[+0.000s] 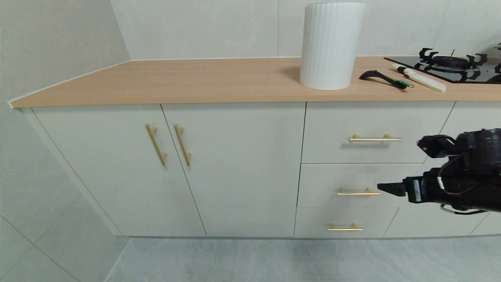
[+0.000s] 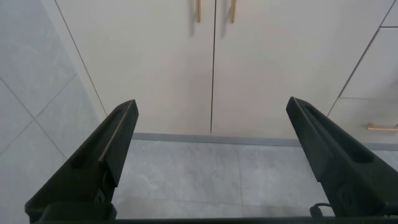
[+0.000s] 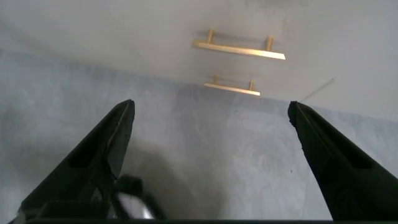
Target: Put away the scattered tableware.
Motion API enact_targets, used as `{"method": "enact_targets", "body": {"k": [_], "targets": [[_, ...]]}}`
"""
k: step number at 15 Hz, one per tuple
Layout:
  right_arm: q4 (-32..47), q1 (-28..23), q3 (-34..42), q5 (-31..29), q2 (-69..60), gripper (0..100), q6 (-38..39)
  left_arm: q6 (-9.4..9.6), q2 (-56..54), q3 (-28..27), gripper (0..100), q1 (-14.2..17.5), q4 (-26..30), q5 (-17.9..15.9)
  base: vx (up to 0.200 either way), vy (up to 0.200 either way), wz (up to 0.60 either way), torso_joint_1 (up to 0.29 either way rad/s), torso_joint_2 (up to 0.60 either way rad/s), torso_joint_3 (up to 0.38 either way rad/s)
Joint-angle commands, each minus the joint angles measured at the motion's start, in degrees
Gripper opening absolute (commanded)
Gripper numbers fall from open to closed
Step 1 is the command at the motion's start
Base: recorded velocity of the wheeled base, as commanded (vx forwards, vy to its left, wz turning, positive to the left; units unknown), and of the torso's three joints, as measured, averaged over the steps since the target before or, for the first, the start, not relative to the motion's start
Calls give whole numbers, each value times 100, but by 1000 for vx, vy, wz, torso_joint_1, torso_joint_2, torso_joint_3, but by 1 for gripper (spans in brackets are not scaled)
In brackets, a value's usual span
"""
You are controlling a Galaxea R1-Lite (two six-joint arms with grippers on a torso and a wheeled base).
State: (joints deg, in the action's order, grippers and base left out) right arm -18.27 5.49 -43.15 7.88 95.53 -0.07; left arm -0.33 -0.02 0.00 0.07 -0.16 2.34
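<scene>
While jaws gape, utensils (image 1: 383, 79) dot the counter (image 1: 195, 80).

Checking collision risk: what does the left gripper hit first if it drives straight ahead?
Left gripper: probably the cupboard doors, low near their seam; nothing shows in between, though depth is unclear.

hob (image 1: 450, 66) cut off at rt edge, white canister (image 1: 330, 47) top just in frame

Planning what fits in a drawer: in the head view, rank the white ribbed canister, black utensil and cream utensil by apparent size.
1. white ribbed canister, clearly largest.
2. black utensil and cream utensil: similar length, not ranked.
</scene>
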Motion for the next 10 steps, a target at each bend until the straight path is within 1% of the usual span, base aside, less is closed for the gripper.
{"method": "enact_targets", "body": {"k": [1, 3, 5, 6, 10], "targets": [[-133, 5, -800, -40, 1557, 100, -10, -2, 2, 0, 100, 1, -2, 3, 0, 0, 0, 0, 0, 0], [-352, -48, -958, -128, 2058, 100, -19, -2, 2, 0, 100, 1, -2, 3, 0, 0, 0, 0, 0, 0], [-880, -39, -967, -410, 2488, 100, -19, -11, 2, 0, 100, 1, -2, 3, 0, 0, 0, 0, 0, 0], [-1381, -39, -940, -664, 2831, 100, -19, -2, 2, 0, 100, 1, -2, 3, 0, 0, 0, 0, 0, 0], [-2101, -48, -984, -875, 3315, 100, 7, -2, 2, 0, 100, 1, -2, 3, 0, 0, 0, 0, 0, 0]]}}
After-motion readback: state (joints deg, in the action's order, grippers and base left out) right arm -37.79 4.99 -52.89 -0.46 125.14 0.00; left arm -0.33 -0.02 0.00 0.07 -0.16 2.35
